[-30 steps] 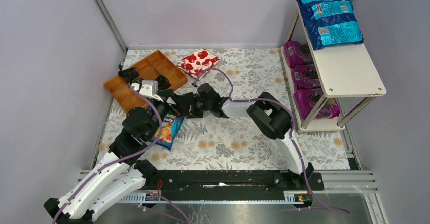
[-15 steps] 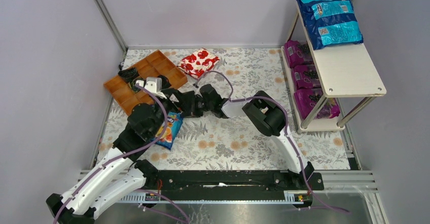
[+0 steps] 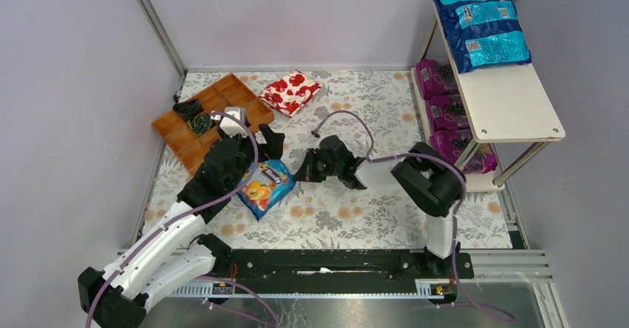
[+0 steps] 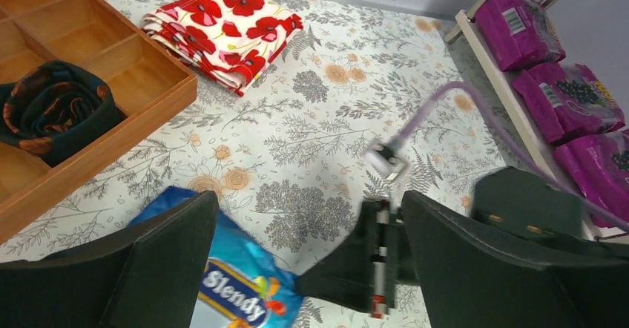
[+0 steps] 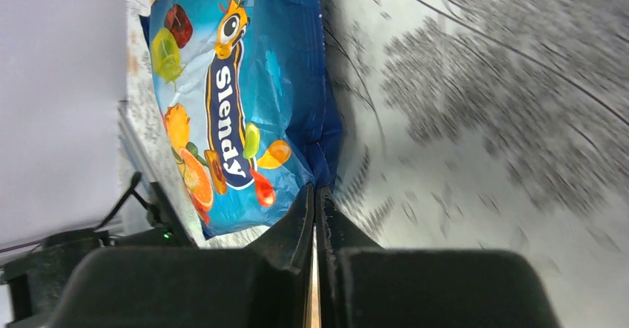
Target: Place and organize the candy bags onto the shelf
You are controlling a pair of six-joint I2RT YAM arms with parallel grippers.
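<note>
A blue candy bag (image 3: pixel 267 187) with fruit pictures lies on the flowered table, left of centre. My right gripper (image 3: pixel 300 175) is low at the bag's right edge, shut on its dark blue seam (image 5: pixel 326 157); in the right wrist view the right gripper (image 5: pixel 315 194) has its jaws pressed together on it. My left gripper (image 3: pixel 261 142) hovers open just behind the bag, and the left wrist view shows the bag (image 4: pixel 230 291) beside its left finger. The shelf (image 3: pixel 512 113) stands at the right, with blue bags (image 3: pixel 482 31) on top and purple bags (image 3: pixel 445 113) on the lower board.
A brown wooden tray (image 3: pixel 185 139) with dark wrapped pieces (image 3: pixel 189 109) sits at the back left. The red-and-white flower packet (image 3: pixel 291 92) lies behind the arms. A purple cable (image 3: pixel 348 116) loops over the right arm. Grey walls close in three sides.
The right gripper shut on the blue bag's edge and drew back to the right, dragging and turning the bag. The left arm sank a little and stayed open.
</note>
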